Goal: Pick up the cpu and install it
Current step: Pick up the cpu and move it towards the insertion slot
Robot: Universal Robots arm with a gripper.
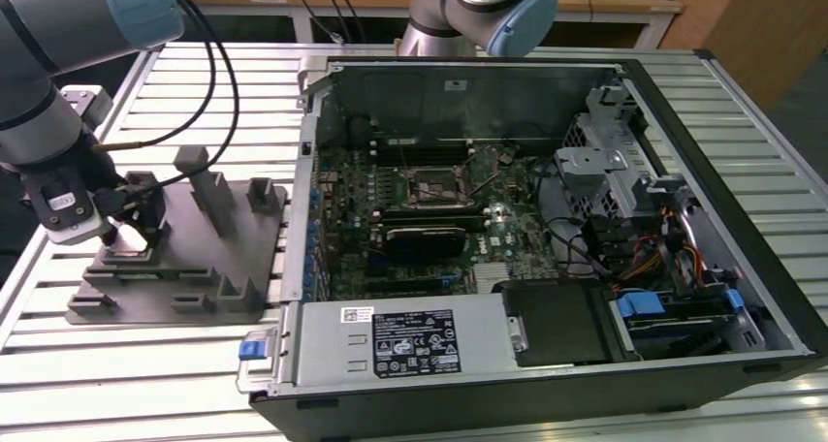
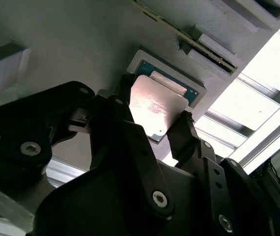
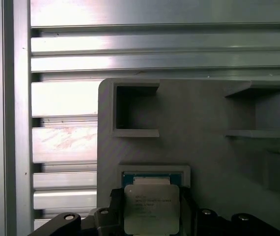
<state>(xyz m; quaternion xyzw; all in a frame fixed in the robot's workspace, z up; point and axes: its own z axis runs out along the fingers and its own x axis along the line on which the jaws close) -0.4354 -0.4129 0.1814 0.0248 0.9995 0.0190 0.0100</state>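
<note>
Bright, even light fills the exterior view, though the case (image 1: 428, 185) interior beside the tray (image 1: 252, 268) sits darker. In the second wrist view, glare whitens the cpu (image 2: 157, 110) and the slats (image 2: 240, 103) beyond the tray. In the first wrist view, the tray's recesses (image 3: 130, 108) hold shadow.

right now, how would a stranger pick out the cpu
At the exterior view's left, beside the open computer case, stands a grey tray. In its corner recess, between the gripper's jaws, sits the cpu: flat, square, silver-topped among dull grey pegs.
</note>
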